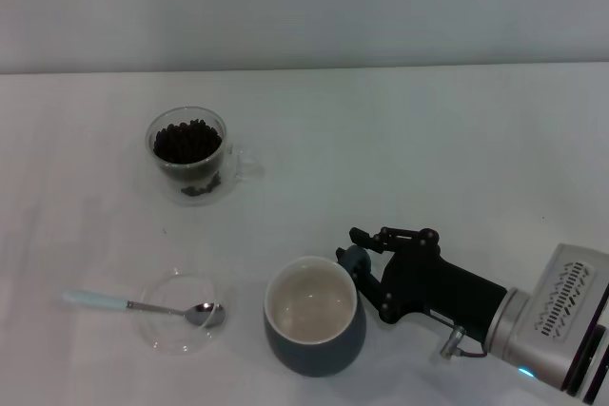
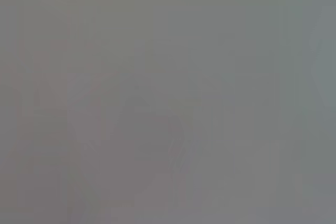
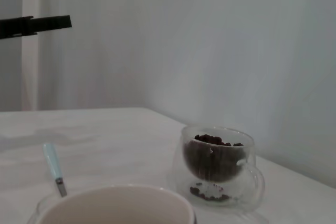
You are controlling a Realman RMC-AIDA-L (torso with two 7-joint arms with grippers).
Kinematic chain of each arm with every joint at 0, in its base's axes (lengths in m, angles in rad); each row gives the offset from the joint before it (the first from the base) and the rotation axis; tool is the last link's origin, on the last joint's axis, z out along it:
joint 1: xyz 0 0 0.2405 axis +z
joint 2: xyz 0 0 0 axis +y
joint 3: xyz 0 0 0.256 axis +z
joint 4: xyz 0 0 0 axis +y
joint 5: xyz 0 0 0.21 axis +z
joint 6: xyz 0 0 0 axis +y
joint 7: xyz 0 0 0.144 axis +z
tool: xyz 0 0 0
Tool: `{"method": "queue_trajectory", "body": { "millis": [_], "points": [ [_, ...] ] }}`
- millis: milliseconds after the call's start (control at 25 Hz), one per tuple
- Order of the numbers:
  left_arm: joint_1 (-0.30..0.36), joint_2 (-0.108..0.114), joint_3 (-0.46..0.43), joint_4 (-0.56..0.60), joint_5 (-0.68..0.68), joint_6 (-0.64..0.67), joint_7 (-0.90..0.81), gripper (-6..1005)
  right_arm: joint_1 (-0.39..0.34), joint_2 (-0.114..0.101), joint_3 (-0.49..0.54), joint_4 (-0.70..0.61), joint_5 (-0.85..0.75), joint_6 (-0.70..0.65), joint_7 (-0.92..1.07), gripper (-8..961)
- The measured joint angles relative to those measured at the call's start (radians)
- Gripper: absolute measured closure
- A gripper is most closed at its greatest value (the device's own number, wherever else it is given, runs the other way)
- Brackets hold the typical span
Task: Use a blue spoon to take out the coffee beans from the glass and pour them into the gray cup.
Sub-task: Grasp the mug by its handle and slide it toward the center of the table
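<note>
We see the right end effector [image 1: 353, 252] closed on the handle of the gray cup [image 1: 314, 316], near the bench's [image 1: 428, 140] front edge. The blue spoon [image 1: 143, 306] lies across a shallow glass dish [image 1: 181, 327] beside the cup. The glass [image 1: 190, 152] of coffee beans [image 1: 186, 141] stands farther back, well apart.

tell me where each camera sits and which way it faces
Head view: on the head, looking down at the table; right hand at the gray cup handle; left arm unseen.
Left wrist view: featureless gray; no body visible.
Right wrist view: low behind the gray cup, facing the glass; no own fingers.
Shared by head and right wrist: cup, glass, coffee beans, blue spoon.
</note>
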Motion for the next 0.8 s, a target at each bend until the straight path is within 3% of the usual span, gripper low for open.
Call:
{"method": "queue_trajectory", "body": {
  "millis": [800],
  "points": [
    [0.001, 0.003, -0.003, 0.029, -0.039, 0.001, 0.007, 285, 0.003, -0.006, 0.03, 0.065, 0.011, -0.003, -0.021, 628]
  ]
}}
